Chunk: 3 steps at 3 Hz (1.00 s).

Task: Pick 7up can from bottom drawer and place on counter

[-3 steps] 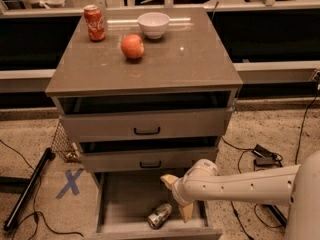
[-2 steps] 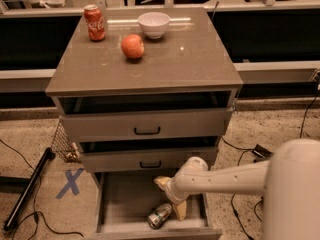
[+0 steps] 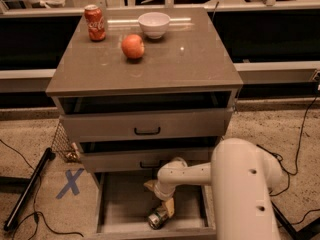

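One change from a moment ago: the white robot arm (image 3: pixel 245 184) has swung nearer, its bulky link filling the lower right, while the small silver-and-green 7up can (image 3: pixel 158 218) has stayed on its side near the front of the open grey bottom drawer (image 3: pixel 122 204). The hand (image 3: pixel 159 196) sits low in that drawer, tan fingers (image 3: pixel 168 207) spread and empty, the nearer one touching the can. The glossy grey-brown bench (image 3: pixel 190 59) carries a red cola can (image 3: pixel 95 22), white bowl (image 3: pixel 154 24) and reddish apple (image 3: pixel 133 46)
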Each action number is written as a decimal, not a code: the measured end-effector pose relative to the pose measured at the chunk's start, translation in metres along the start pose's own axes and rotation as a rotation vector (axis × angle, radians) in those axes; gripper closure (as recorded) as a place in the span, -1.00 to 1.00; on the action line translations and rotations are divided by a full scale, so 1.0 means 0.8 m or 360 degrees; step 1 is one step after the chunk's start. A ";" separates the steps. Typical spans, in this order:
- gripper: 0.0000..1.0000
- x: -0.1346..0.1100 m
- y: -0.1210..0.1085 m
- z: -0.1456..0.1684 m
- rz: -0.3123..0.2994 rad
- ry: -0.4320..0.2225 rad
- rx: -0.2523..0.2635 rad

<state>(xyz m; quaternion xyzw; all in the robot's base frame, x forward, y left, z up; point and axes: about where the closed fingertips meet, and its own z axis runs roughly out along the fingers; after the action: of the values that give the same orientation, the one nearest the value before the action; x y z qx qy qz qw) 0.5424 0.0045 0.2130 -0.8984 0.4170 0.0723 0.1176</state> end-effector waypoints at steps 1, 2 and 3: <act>-1.00 0.017 -0.005 0.044 -0.0006 -0.0004 -0.0009; -1.00 0.032 0.003 0.071 -0.0022 0.0001 -0.0008; -1.00 0.037 0.009 0.090 -0.0061 0.0006 -0.0023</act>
<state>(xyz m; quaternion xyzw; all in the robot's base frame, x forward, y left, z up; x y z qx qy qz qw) 0.5537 -0.0016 0.1356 -0.9071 0.3995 0.0713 0.1118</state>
